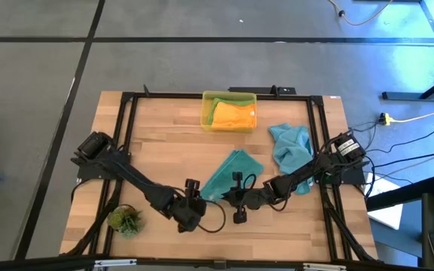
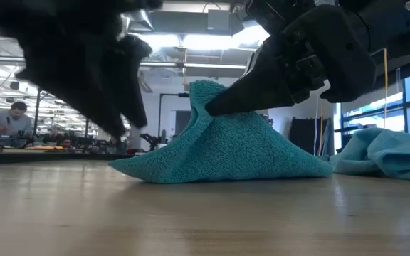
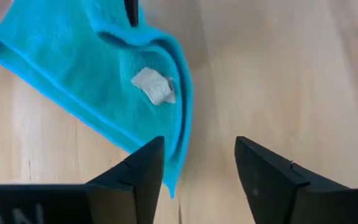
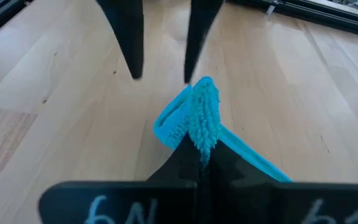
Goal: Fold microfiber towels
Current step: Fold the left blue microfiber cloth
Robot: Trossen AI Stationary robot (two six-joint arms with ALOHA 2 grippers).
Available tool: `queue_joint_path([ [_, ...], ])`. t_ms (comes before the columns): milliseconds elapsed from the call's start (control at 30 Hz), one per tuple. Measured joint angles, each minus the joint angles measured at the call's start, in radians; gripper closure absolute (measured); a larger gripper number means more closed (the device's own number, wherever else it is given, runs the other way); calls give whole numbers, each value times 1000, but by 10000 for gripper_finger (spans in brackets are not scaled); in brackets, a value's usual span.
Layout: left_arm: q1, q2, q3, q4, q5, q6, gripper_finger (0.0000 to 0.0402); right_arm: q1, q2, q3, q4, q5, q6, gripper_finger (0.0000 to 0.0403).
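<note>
A teal towel [image 1: 233, 172] lies folded on the wooden table near its middle. A white tag [image 3: 154, 86] shows on it, and its near-left part is raised into a peak [image 2: 203, 89]. My right gripper [image 4: 201, 155] is shut on that peak. My left gripper [image 3: 197, 173] hovers open just left of the towel's near edge, its fingers clear of the cloth; the right wrist view shows them as two dark tips [image 4: 132, 56]. A second teal towel [image 1: 291, 147] lies crumpled at the right. An orange towel [image 1: 236, 114] rests in the yellow bin [image 1: 206, 113]. My right gripper pinches a bunched fold of the teal towel [image 4: 199, 118] between its two shut fingers, near the towel's near-left end. The fingers [image 2: 226, 99] come slanting down from the table's right. The pinched fold stands up like a tent, and the rest of the towel [image 2: 262, 153] lies on the table.
A small green plant tuft [image 1: 125, 220] sits at the near left. The black frame rails [image 1: 126, 135] run along the table's sides. A person [image 2: 9, 117] sits far behind the table. Bare wood lies between the towel and the near edge.
</note>
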Motion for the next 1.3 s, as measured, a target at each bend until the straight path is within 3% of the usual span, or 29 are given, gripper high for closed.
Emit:
queue_joint_path([
  [233, 34, 58, -14, 15, -6, 15, 192, 0, 0, 0, 0, 0, 3, 399],
  [533, 39, 36, -222, 288, -52, 38, 191, 0, 0, 0, 0, -1, 2, 400],
  [700, 27, 38, -281, 416, -131, 141, 191, 0, 0, -1, 0, -1, 2, 396],
  [933, 28, 42, -283, 432, -177, 256, 198, 0, 0, -1, 0, -1, 4, 397],
  [1100, 27, 44, -285, 429, -209, 309, 248, 2, 0, -1, -1, -3, 49, 395],
  [1300, 31, 47, -288, 415, -212, 326, 374, 35, -3, -1, -26, -51, 116, 396],
])
